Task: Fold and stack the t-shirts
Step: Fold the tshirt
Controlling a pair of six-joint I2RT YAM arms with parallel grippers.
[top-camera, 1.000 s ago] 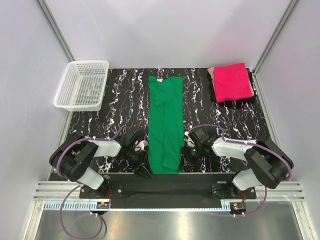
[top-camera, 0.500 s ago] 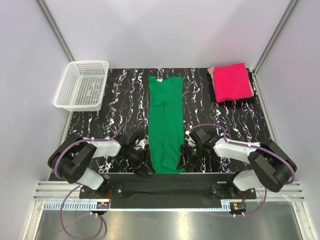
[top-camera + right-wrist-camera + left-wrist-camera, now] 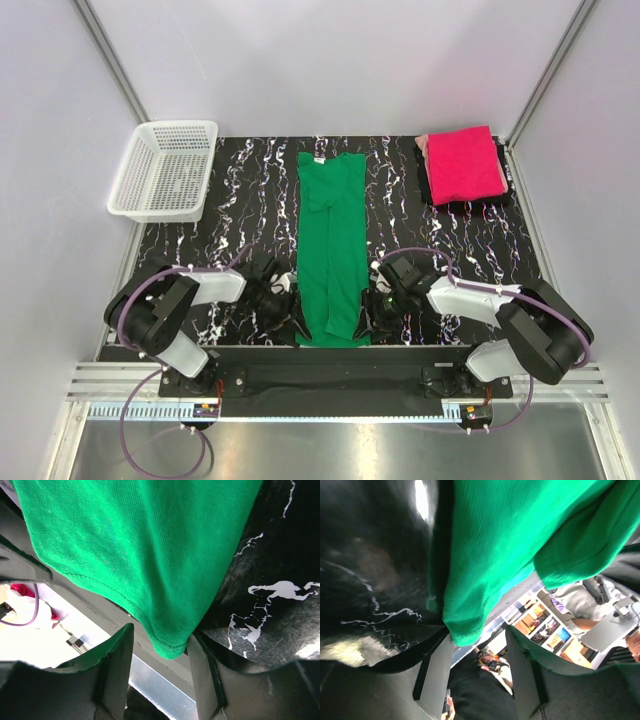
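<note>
Top external: green t-shirt (image 3: 332,250) lies as a long narrow strip down the middle of the bench (image 3: 250,200), collar toward the far edge, hem right at the near edge. Pink t-shirt (image 3: 462,163) sits folded in the far right corner on top of something dark. White basket (image 3: 180,124) is in the far left corner, not involved. Left claw (image 3: 288,310) is at the hem's left corner, right claw (image 3: 375,305) at its right corner. Left wrist: fingers (image 3: 437,670) stand apart, the green corner hangs at the mouth close to one finger, not pinched, so released. Right wrist: same story, jaws apart, hem corner sits in the gap, nothing clamped. My read: the step in hand is grabbing both hem corners to fold the hem up toward the collar. To do it well, push each claw further onto the cloth before closing, so it bites every layer and not just the stitched edge. The strip is several plies of thin knit and will likely slip or peel apart. Close both together, lift only enough to clear the bench, carry toward the far edge in parallel so the strip stays straight, and lay hem on collar square. Watch the left side: its corner looks off-centre in the mouth and may catch only an edge. The finished packet should go on the pink one.
</note>
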